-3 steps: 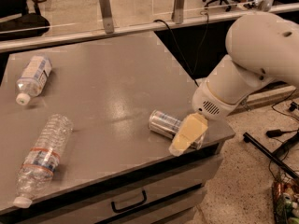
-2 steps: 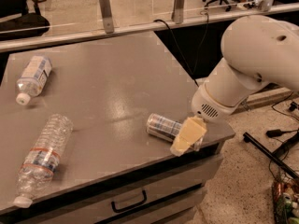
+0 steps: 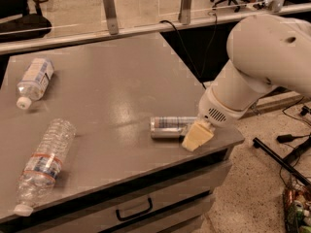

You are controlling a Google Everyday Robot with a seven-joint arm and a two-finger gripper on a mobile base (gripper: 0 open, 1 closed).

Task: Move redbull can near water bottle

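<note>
The redbull can point(image 3: 167, 127) lies on its side on the grey table point(image 3: 116, 91), near the right front corner. My gripper point(image 3: 193, 134) is at the can's right end, with one cream finger point(image 3: 197, 137) showing in front of it. The white arm point(image 3: 257, 67) comes in from the right. The water bottle point(image 3: 43, 165), clear and ribbed with a red-and-blue band, lies on its side at the table's front left, far from the can.
A shorter bottle with a large white-blue label point(image 3: 34, 81) lies at the back left of the table. Drawers point(image 3: 133, 208) sit below the table's front edge. Cables and a black bar point(image 3: 282, 161) lie on the floor to the right.
The can has slid a little to the left along the table with my gripper at its right end. Both bottles have stayed in place.
</note>
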